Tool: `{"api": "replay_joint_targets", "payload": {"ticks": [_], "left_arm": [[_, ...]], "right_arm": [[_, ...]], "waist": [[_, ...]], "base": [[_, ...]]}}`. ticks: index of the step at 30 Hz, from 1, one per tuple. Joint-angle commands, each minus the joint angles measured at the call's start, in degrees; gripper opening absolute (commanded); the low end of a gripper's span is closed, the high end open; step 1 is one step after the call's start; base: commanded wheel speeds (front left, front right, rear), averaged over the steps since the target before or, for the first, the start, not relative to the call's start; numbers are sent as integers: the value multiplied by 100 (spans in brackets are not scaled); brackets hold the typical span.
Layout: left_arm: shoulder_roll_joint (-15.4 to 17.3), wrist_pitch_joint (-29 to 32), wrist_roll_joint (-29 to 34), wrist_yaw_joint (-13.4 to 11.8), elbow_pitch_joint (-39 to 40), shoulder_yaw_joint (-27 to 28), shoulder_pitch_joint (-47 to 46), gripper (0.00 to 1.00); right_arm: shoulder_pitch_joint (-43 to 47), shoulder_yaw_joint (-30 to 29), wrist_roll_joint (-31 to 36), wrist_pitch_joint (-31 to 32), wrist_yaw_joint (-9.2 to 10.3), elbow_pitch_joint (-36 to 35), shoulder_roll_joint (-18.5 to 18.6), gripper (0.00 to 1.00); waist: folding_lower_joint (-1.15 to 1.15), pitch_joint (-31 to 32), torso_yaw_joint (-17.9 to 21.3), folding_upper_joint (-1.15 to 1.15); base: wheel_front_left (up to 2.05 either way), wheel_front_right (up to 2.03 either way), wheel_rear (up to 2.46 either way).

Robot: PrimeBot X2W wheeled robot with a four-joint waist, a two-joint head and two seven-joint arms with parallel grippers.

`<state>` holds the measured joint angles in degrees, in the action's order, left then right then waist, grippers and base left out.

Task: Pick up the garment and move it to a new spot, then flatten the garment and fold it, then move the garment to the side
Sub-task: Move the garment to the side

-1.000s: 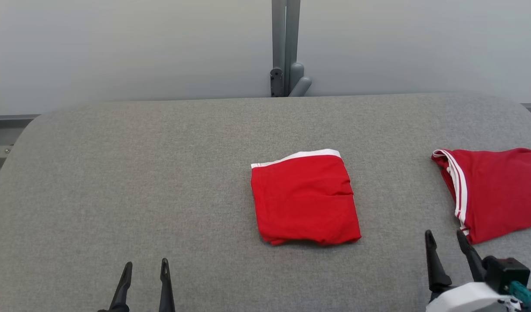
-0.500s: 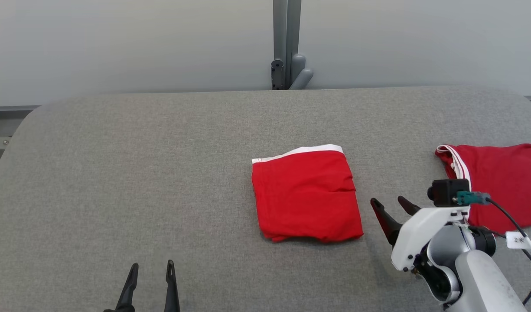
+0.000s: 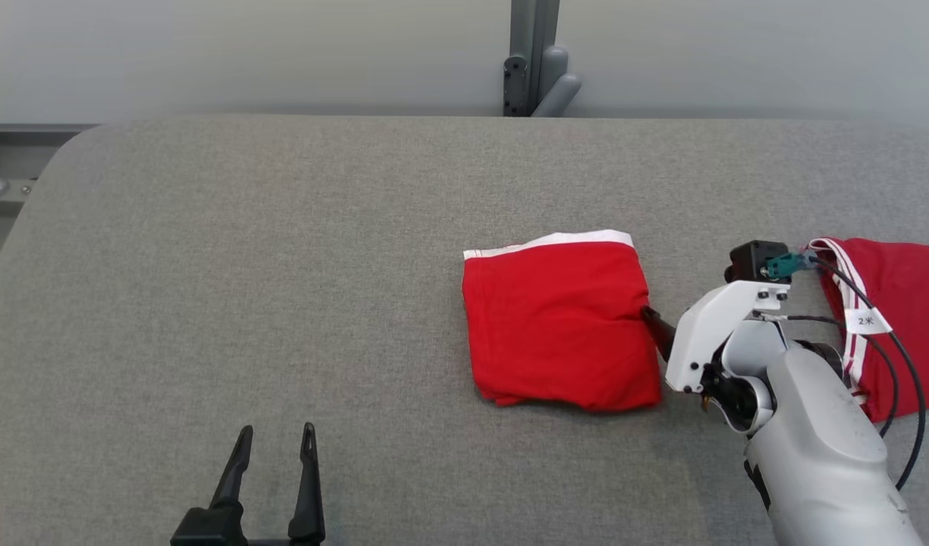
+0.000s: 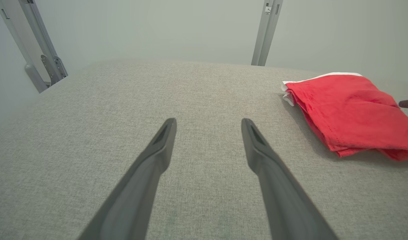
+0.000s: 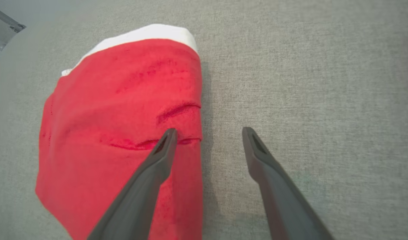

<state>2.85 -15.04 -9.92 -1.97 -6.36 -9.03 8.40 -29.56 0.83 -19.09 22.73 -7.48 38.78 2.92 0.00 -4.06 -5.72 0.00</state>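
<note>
A grey woven surface point(image 3: 282, 265) with rounded far corners spread wide, backed by a plain pale wall point(image 3: 244, 53) and a grey metal post point(image 3: 532, 45). The folded red garment point(image 3: 559, 326), with a white band along its far edge, lay right of centre. The right gripper point(image 5: 208, 130) stood open astride the garment's right edge, one finger over red cloth and the other over bare surface. The left gripper point(image 3: 276, 429) waited open, near and left, well apart. A striped red garment point(image 3: 908, 303) lay at the right edge.

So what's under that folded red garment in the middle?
The folded red garment with the white band lies on the grey fabric surface; whatever its layers cover is hidden.
</note>
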Motion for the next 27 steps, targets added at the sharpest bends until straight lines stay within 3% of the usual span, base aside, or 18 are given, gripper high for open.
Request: {"api": "replay_joint_targets", "payload": {"ticks": [1, 10, 11, 12, 13, 21, 27], "left_arm": [[13, -16, 61, 48, -39, 18, -144, 100], [12, -16, 27, 57, -132, 23, -266, 100], [12, -16, 17, 44, -138, 17, -271, 100], [13, -16, 12, 32, -140, 7, -274, 100], [13, -16, 6, 19, -138, -1, -271, 100], [13, -15, -59, -77, -71, 79, -63, 100], [13, -16, -182, -132, -7, 60, -15, 100]], "right_arm": [[-214, 64, -68, -67, 0, 350, 2, 100], [-593, 623, -973, -444, 0, 1369, 9, 100], [-611, 692, -1049, -518, 0, 1466, 8, 83], [-642, 746, -1107, -620, 0, 1542, 7, 24], [-687, 799, -1165, -772, 0, 1582, 6, 0], [-1009, 1242, -1220, -1194, 0, 1683, 80, 0], [-1189, 1650, -1135, -904, 0, 1227, 585, 0]], "waist": [[0, -172, -128, 0], [0, -229, -195, 0], [0, -223, -191, 0], [0, -216, -182, 0], [0, -206, -168, 0], [0, -90, 238, 0], [0, -13, 723, 0]], "base": [[0, 0, 0], [0, 0, 0], [0, 0, 0], [0, 0, 0], [0, 0, 0], [0, 0, 0], [0, 0, 0]]}}
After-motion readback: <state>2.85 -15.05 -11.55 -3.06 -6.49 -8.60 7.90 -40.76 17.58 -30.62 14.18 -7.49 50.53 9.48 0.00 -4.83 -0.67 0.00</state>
